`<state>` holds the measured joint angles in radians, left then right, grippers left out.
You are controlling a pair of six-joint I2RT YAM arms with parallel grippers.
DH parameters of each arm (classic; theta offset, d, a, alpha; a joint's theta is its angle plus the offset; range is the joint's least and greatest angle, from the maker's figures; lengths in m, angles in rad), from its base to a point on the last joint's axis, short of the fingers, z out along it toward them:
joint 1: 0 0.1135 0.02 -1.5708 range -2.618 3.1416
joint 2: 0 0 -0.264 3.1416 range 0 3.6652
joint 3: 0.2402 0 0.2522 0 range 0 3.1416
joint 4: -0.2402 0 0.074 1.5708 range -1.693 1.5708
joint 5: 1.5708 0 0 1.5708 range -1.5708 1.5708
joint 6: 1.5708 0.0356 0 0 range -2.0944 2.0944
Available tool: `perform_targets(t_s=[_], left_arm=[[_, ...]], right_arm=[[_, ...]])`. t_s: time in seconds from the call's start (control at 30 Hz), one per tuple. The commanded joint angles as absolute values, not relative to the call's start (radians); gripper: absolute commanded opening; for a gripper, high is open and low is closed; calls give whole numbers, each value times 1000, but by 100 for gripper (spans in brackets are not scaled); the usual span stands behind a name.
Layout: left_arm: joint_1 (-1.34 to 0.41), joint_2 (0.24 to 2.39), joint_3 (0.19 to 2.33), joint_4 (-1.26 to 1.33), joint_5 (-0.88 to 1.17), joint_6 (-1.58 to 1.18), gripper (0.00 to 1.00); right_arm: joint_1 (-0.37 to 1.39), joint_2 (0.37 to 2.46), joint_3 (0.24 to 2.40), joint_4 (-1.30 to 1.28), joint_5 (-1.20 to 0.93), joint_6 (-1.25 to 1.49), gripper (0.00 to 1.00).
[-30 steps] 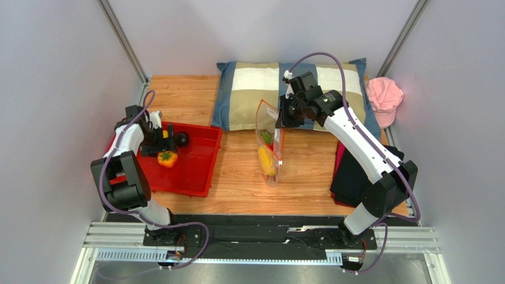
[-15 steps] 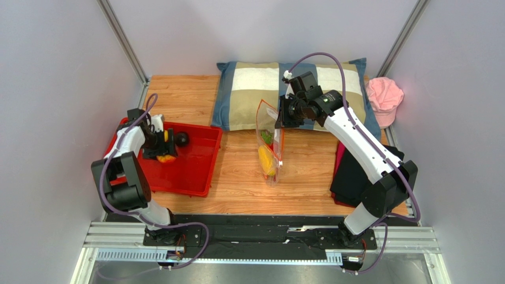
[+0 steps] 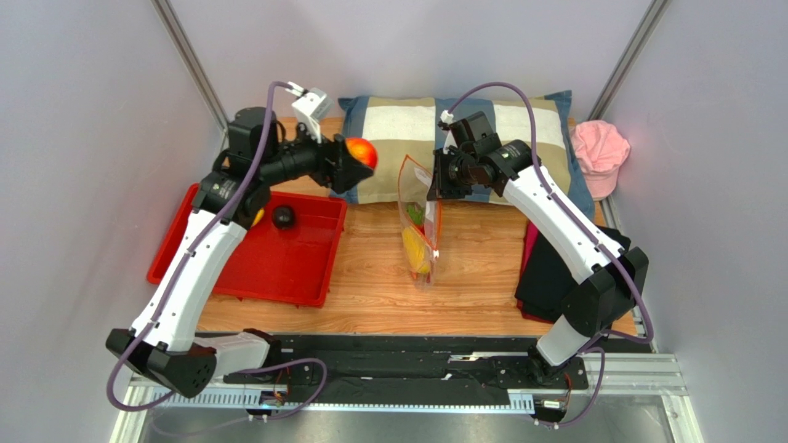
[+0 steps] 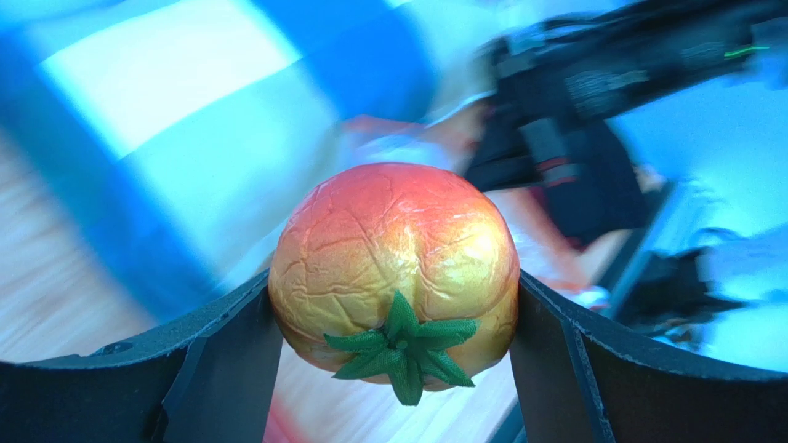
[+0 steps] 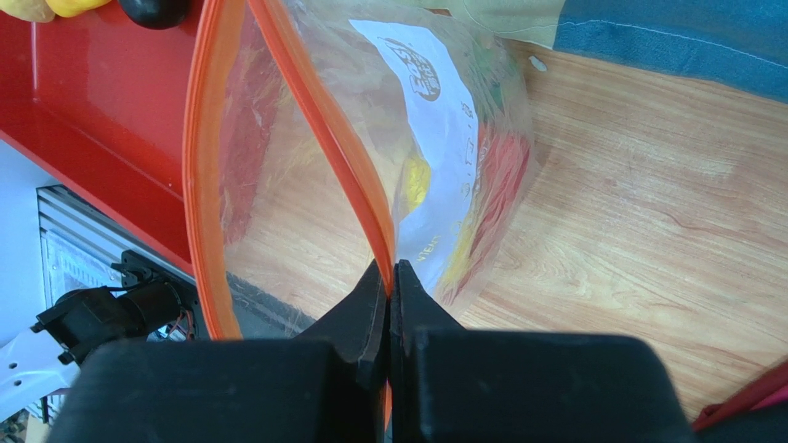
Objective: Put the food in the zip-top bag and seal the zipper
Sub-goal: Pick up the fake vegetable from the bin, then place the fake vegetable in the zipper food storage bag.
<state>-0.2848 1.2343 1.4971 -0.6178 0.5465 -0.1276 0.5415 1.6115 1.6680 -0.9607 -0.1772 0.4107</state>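
My left gripper (image 3: 363, 155) is shut on an orange-yellow toy fruit (image 3: 362, 152) with a green stem, held in the air left of the bag. It fills the left wrist view (image 4: 395, 266) between the fingers (image 4: 222, 355). My right gripper (image 3: 433, 182) is shut on the orange-red zipper strip (image 5: 319, 125) of the clear zip-top bag (image 3: 419, 221). It holds the bag upright with its mouth open. Yellow, green and red food shows inside the bag (image 5: 481, 175). A dark round fruit (image 3: 283, 216) and a yellow piece (image 3: 256, 218) lie in the red tray (image 3: 277, 268).
A checked pillow (image 3: 398, 138) lies at the back, just behind the bag and the held fruit. A pink cap (image 3: 599, 152) sits at the far right, and dark cloth (image 3: 555, 268) lies under the right arm. Grey walls close both sides.
My left arm has risen out of the red tray and swung right toward the bag, carrying the orange-yellow fruit. The right arm and the bag have stayed in place.
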Motion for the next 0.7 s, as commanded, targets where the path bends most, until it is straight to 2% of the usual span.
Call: perform_targets(t_s=[0.0,0.13,0.27,0.33,0.37,0.43,0.47,0.67], left_arm=[[-475,1298,1494,-427,546,-322,54],[-610,1388,1520,-350,509,-333,56],[-647,1480,1516,-350,483,-333,59],[-646,1506,1517,-365,456,-315,64],[-647,1523,1525,-402,446,-296,74],[-646,1523,1531,-420,430,-270,85],[-646,1511,1532,-429,419,-267,97],[-628,1459,1611,-509,379,-224,99]], right_arm=[[540,1631,1712,-920,-190,422,0],[540,1632,1717,-920,-189,425,0],[540,1618,1710,-920,-178,422,0],[538,1614,1707,-922,-175,419,0],[538,1606,1706,-919,-172,420,0],[538,1602,1697,-922,-169,414,0],[538,1598,1692,-922,-167,416,0],[538,1592,1678,-920,-170,411,0]])
